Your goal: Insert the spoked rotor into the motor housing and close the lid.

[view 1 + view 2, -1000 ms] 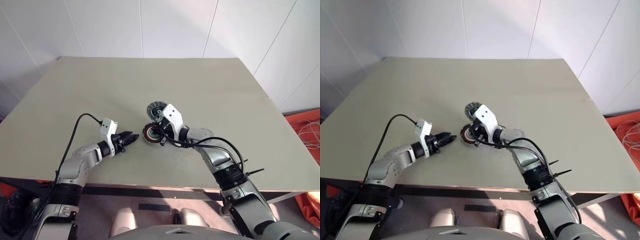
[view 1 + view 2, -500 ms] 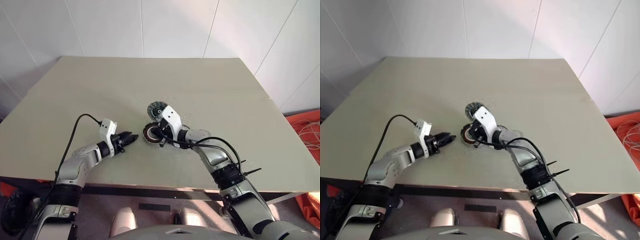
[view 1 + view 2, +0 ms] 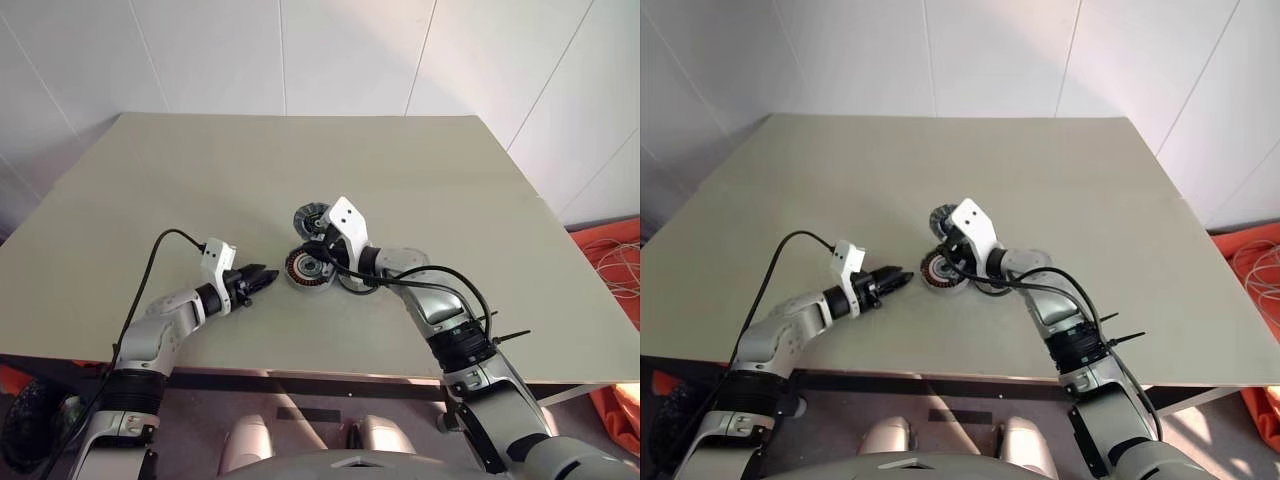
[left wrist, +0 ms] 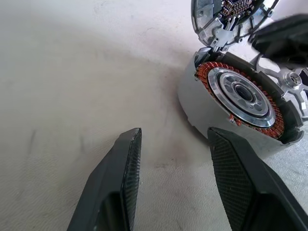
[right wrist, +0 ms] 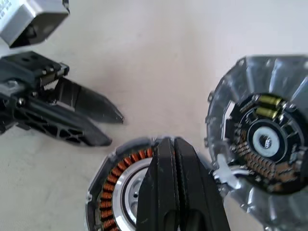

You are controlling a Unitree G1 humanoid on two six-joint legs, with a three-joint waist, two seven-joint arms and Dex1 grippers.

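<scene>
Desk (image 3: 180,180): matte pale olive-grey top, flat, straight-edged, white panelled wall behind; wide bare surface on all sides of the central cluster, the near edge running below both arms. Motor housing (image 4: 239,96): round shallow part lying flat near desk centre, pale smooth outer wall, ring of copper-red ribbed windings around a polished silver-white hub with a dark bore. Lid (image 5: 262,151): grey metal disc with radial ribs, its centre showing a dark circuit face with small components and a pale hub; lies just beside the housing at about 12 o'clock from it in the head views, whether touching cannot be told. Left end effector (image 4: 173,159): two black fingers with cross-hatched pads, released and standing apart, tips pointing at the housing from about 9 o'clock, close but apart from it, bare desk between the tips. Right end effector (image 5: 174,159): black fingers clenched together with nothing between them, hanging over the housing's windings from the 3 o'clock side; contact with the housing cannot be told.
</scene>
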